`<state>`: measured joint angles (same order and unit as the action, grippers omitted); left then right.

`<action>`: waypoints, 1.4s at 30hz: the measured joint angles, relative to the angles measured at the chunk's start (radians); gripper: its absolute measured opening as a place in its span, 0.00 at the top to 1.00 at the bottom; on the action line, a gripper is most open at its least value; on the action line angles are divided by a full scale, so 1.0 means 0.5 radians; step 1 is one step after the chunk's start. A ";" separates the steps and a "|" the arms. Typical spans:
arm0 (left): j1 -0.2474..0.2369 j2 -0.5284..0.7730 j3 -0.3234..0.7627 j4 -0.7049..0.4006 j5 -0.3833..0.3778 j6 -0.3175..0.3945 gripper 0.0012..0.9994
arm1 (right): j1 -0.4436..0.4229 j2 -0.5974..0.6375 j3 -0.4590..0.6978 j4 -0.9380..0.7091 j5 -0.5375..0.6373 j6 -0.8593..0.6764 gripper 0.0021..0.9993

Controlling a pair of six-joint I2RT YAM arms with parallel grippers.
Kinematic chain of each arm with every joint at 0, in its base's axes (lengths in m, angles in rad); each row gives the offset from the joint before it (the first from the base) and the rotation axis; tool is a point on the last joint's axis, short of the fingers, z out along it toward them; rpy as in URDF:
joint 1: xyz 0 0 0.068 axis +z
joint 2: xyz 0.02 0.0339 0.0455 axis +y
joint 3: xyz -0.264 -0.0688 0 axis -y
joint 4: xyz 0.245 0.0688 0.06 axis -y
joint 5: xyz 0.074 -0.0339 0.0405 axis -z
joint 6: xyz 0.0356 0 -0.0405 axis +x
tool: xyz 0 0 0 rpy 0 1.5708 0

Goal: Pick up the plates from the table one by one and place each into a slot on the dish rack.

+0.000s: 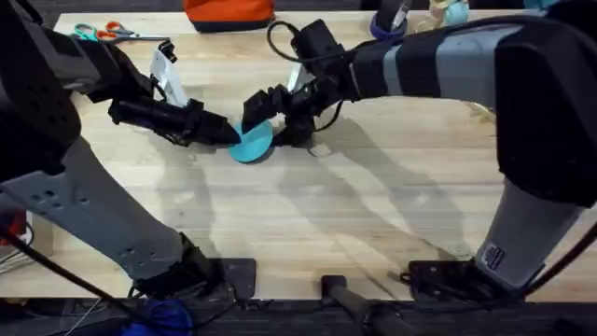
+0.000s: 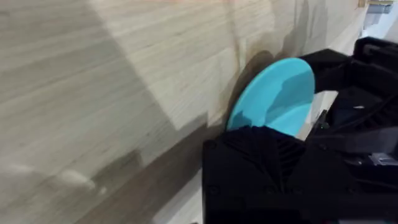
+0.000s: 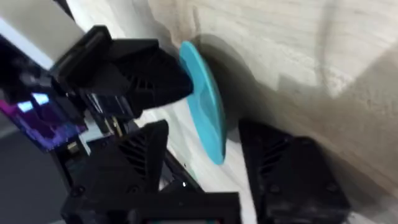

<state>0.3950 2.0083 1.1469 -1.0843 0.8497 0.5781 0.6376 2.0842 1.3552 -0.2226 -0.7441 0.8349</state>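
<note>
Your left arm reaches from lower left up and rightward across table, left gripper (image 1: 222, 132) low at mid-table, fingers closed on cyan plate (image 1: 252, 142) edge. Your right arm stretches from lower right, forearm running leftward; right gripper (image 1: 270, 110) meets left one, jaws parted, straddling same plate (image 3: 204, 102)

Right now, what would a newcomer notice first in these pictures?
The bright cyan plate stands out, tilted off the wooden table near its middle. Both arms meet at it: the left gripper from one side, the right gripper from the other. Scissors lie at the far left.
</note>
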 joint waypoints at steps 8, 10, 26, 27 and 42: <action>0.001 0.000 0.000 0.000 -0.001 -0.005 0.96 | 0.051 0.042 -0.004 0.092 -0.039 0.024 0.60; 0.009 0.000 0.001 -0.002 0.002 -0.005 0.96 | 0.050 0.043 -0.009 0.081 -0.038 0.024 0.85; 0.015 -0.002 0.001 -0.004 0.005 -0.024 0.96 | 0.045 0.042 -0.015 0.070 -0.055 0.028 0.97; 0.015 -0.002 0.001 -0.008 0.004 -0.029 0.96 | 0.045 0.043 -0.015 0.070 -0.055 0.029 0.97; -0.002 -0.002 0.499 -0.514 -0.384 -0.136 0.96 | -0.083 0.042 -0.015 0.069 -0.069 0.012 0.97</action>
<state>0.3943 2.0071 1.3964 -1.3411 0.6576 0.5102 0.5963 2.1052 1.3476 -0.1883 -0.7784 0.8410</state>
